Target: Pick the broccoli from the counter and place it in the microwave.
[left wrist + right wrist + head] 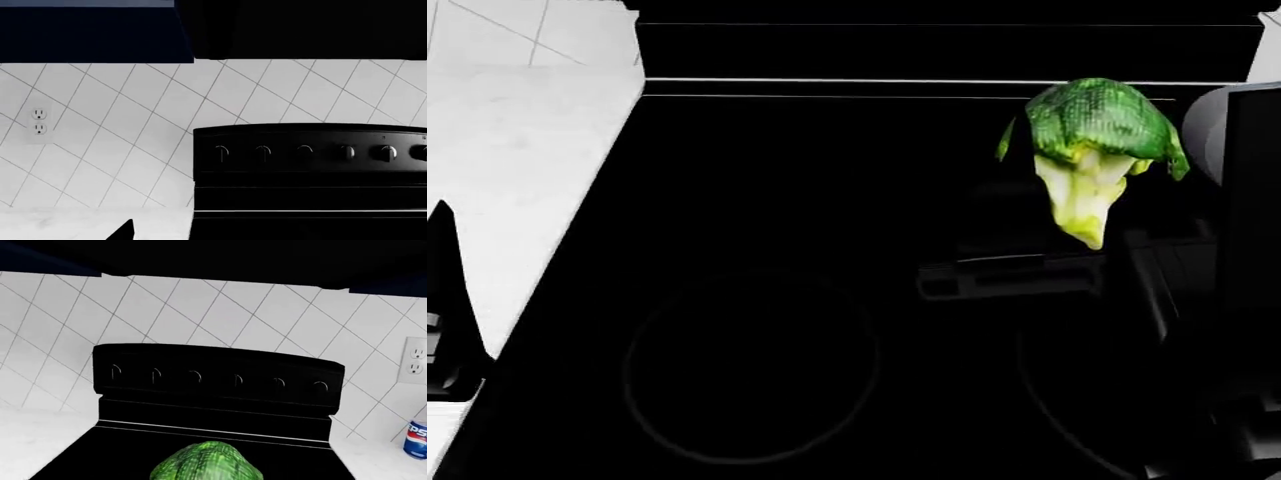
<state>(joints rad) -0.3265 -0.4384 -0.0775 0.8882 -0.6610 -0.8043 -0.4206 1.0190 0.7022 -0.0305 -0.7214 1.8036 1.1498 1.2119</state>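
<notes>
Right gripper (1094,270) was nearly lost against the black stovetop (761,200), so whether its jaws were clamped couldn't be told. The broccoli (1090,150) sat just above it, crown up and stalk down, over the stovetop's right side; in the right wrist view only the crown (207,462) showed, cut off at the frame edge. Left gripper (447,320) showed just one dark finger at the head view's left edge, jaw state unreadable. White marble counter (521,170) lay left of the stove. Farther back was the stove's control panel with a row of knobs (217,377), markings too dim to read. Past that, a blue Pepsi can (416,439), partly cropped, stood on the counter under a wall socket (415,359) on the white diagonal tiles (200,310).
</notes>
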